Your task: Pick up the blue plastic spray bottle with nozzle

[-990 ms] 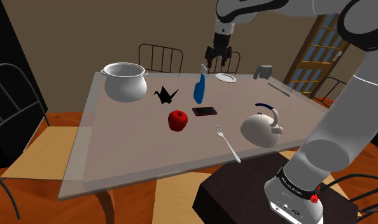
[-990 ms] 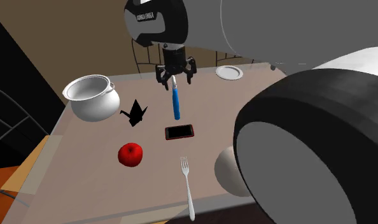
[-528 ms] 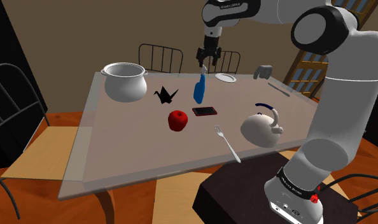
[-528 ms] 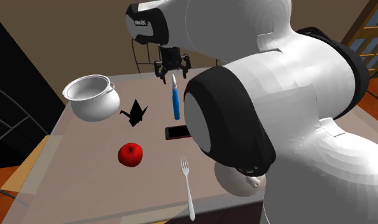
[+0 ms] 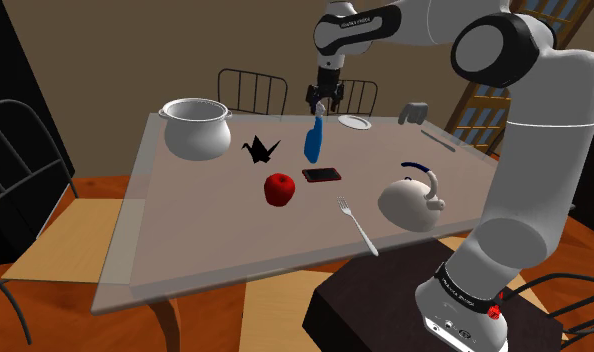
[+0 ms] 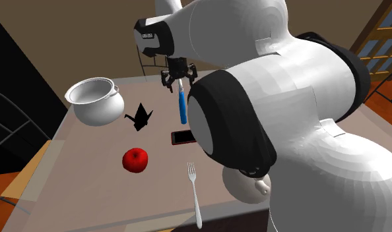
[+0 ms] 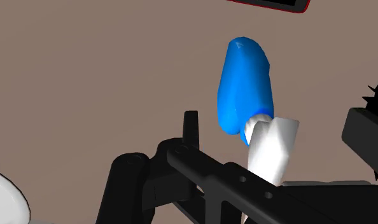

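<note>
Brown walls and dark metal chairs ring a pale table (image 5: 185,230) in the shoulder view. The blue spray bottle (image 5: 312,143) stands near the table's middle, just beyond a red-edged phone (image 5: 321,174), with a black paper bird (image 5: 261,149) to its left and a small plate (image 5: 354,122) farther right. The gripper (image 5: 323,100) hangs straight down over the bottle's top.

From the second exterior view, the gripper (image 6: 178,82) has its fingers spread on either side of the white nozzle, and the spray bottle (image 6: 183,105) rests on the table below it, not lifted.

Seen from the wrist, the gripper (image 7: 277,124) is apart, with the white nozzle (image 7: 272,149) between its fingers and no clear contact. The blue body (image 7: 245,86) reaches toward the phone (image 7: 270,3).

My worry is the grip point. The nozzle is narrow and high on a tall bottle, so closing off-centre could push the top sideways and tip the bottle toward the phone, or the head could slip out on the lift.

A second ago the gripper was higher and to the right of the bottle. It has since come down and moved left around the nozzle, while the bottle has not shifted.
</note>
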